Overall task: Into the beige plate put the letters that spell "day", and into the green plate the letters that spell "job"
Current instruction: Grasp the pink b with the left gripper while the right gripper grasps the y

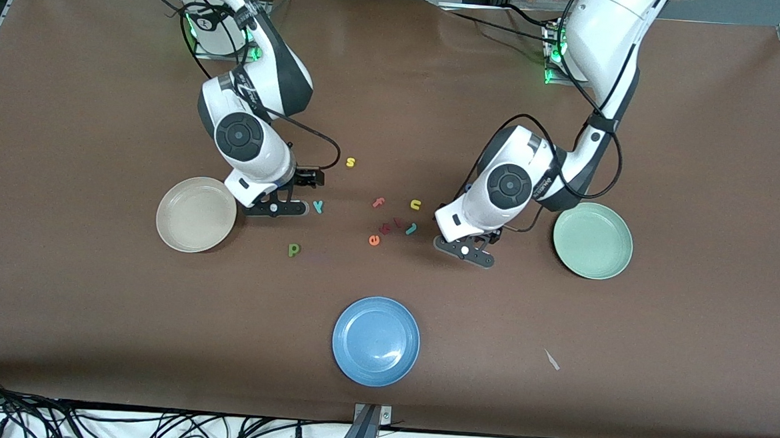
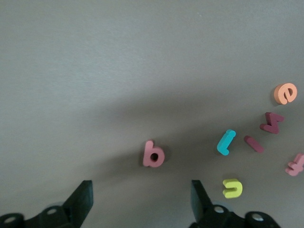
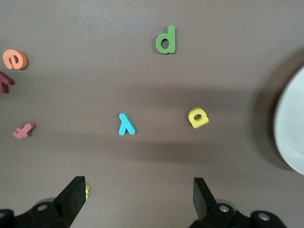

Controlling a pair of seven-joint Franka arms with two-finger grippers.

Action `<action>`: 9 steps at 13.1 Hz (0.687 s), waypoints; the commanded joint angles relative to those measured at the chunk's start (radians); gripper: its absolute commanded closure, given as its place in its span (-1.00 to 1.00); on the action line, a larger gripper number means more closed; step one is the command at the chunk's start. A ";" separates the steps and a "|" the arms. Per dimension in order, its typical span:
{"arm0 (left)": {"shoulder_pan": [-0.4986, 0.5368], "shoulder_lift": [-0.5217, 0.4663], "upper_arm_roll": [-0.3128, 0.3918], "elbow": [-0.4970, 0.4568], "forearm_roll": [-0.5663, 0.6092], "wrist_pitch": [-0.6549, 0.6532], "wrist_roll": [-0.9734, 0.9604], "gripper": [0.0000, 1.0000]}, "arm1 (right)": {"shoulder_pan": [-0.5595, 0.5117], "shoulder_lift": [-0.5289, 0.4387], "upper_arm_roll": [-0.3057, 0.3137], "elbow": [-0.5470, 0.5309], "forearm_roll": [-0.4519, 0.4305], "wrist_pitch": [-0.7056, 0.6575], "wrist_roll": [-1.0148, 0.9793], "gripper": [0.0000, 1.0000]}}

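- Hands: left hand [image 2: 140,202] hangs low over the brown surface [image 1: 700,162] near the green plate [image 1: 592,240], fingers spread and empty, salmon-red "b" [image 2: 153,154] lying just ahead of them; right hand [image 3: 137,202] is beside the beige plate [image 1: 196,213], likewise wide apart, holding nothing
- Letters on the surface: teal "y" [image 3: 126,124], yellow "a" [image 3: 197,118], dark green "d" [image 3: 166,40], teal "j" [image 2: 226,142]
- Both plates hold no letters

Brown table [image 1: 90,337]: beige plate [image 1: 196,214] mid-left, green plate [image 1: 592,240] mid-right, blue plate [image 1: 375,340] lower centre, foam letters [image 1: 376,228] scattered centre.
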 commanded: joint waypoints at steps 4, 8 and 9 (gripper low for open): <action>-0.029 0.013 0.012 -0.075 -0.013 0.131 -0.001 -0.33 | 0.034 0.095 -0.001 -0.001 -0.045 0.153 0.006 -1.00; -0.032 0.057 0.013 -0.072 -0.009 0.200 0.003 -0.33 | 0.034 0.113 -0.003 -0.039 -0.050 0.234 0.008 -1.00; -0.026 0.065 0.013 -0.070 -0.008 0.217 0.011 -0.33 | 0.036 0.115 -0.001 -0.074 -0.050 0.298 0.008 -1.00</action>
